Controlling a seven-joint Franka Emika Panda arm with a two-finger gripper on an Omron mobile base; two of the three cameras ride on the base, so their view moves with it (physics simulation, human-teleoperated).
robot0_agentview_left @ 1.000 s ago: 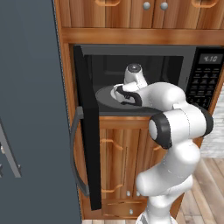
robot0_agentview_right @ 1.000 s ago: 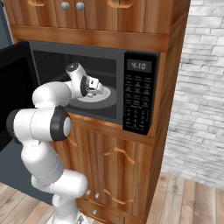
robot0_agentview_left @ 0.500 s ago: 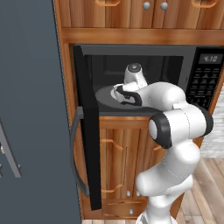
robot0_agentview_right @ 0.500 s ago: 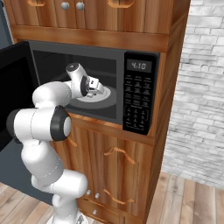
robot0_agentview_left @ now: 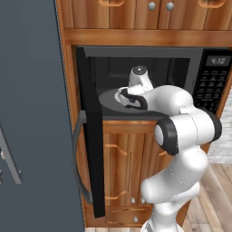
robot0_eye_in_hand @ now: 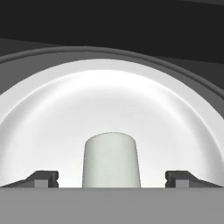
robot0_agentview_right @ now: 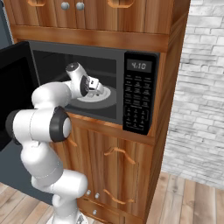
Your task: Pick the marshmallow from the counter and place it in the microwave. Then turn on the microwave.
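My gripper (robot0_eye_in_hand: pixel 111 178) is inside the open microwave (robot0_agentview_left: pixel 136 68), its jaws spread wide. The marshmallow (robot0_eye_in_hand: pixel 111 159), a stubby whitish cylinder, stands upright on the white plate (robot0_eye_in_hand: pixel 109 96) between the two fingertips (robot0_eye_in_hand: pixel 43 177), with a clear gap on each side. From the base views the hand (robot0_agentview_left: pixel 131 97) (robot0_agentview_right: pixel 89 87) hangs low over the plate (robot0_agentview_right: pixel 107 94) in the dark cavity. The microwave's door (robot0_agentview_left: pixel 88 131) is swung fully open to the left. The counter is out of view.
The keypad with its lit display (robot0_agentview_right: pixel 139 98) sits right of the cavity. Wooden cabinets (robot0_agentview_right: pixel 113 166) are below and above the microwave. A tall grey panel (robot0_agentview_left: pixel 31 113) stands left of the door, a brick wall (robot0_agentview_right: pixel 197 87) to the right.
The jaws are still spread wide around the marshmallow, which still stands on the plate. The arm has barely moved.
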